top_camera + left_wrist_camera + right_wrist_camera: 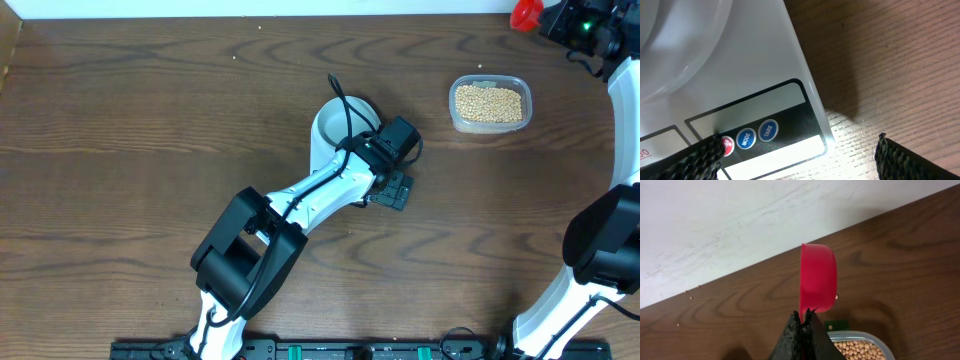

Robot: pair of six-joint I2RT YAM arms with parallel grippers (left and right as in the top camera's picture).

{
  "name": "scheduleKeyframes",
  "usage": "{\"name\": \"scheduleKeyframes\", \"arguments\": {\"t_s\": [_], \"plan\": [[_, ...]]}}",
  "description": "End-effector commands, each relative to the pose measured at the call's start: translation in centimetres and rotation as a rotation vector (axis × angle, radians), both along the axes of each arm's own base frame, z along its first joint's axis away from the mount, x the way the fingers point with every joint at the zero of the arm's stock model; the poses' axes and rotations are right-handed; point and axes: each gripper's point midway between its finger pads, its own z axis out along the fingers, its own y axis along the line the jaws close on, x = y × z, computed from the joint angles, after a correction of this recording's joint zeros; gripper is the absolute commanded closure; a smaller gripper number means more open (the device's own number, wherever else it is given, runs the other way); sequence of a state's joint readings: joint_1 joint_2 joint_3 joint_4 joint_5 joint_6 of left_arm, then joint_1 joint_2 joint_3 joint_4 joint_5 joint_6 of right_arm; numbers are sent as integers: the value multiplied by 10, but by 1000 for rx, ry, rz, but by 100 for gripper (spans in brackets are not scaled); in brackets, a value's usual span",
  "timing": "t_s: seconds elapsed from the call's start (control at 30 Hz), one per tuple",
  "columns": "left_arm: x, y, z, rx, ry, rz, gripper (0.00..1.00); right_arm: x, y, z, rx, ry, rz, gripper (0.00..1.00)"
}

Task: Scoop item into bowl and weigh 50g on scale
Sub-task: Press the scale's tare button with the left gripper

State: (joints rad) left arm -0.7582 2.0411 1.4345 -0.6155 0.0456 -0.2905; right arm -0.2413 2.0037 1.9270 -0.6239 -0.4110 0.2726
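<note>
Left end effector (392,190) beside bowl (338,125)

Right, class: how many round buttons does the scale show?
3 on the scale: red button, partly covered, left; MODE button, middle; TARE button, right. Others may be hidden.

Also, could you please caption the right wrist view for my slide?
Right gripper shut on a red scoop, near the clear tub of beans.

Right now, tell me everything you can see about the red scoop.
The red scoop looks like smooth glossy plastic: a round cup seen side-on, turned on edge, its rim facing left in the right wrist view. Its lower end is pinched in the shut right gripper. It hangs over the wooden table, just beyond the clear tub.
</note>
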Motion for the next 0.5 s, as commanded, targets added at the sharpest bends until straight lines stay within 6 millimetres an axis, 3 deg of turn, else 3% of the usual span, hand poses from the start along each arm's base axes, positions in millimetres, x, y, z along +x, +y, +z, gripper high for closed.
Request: {"name": "scheduleKeyframes", "arguments": {"t_s": [0.0,0.47], "plan": [[-8,6,-22,35,44,-11,2,1,-1,9,-13,-23,16,99],[-12,-5,-25,-11,68,-28,2,0,-1,7,-18,-18,20,99]]}}
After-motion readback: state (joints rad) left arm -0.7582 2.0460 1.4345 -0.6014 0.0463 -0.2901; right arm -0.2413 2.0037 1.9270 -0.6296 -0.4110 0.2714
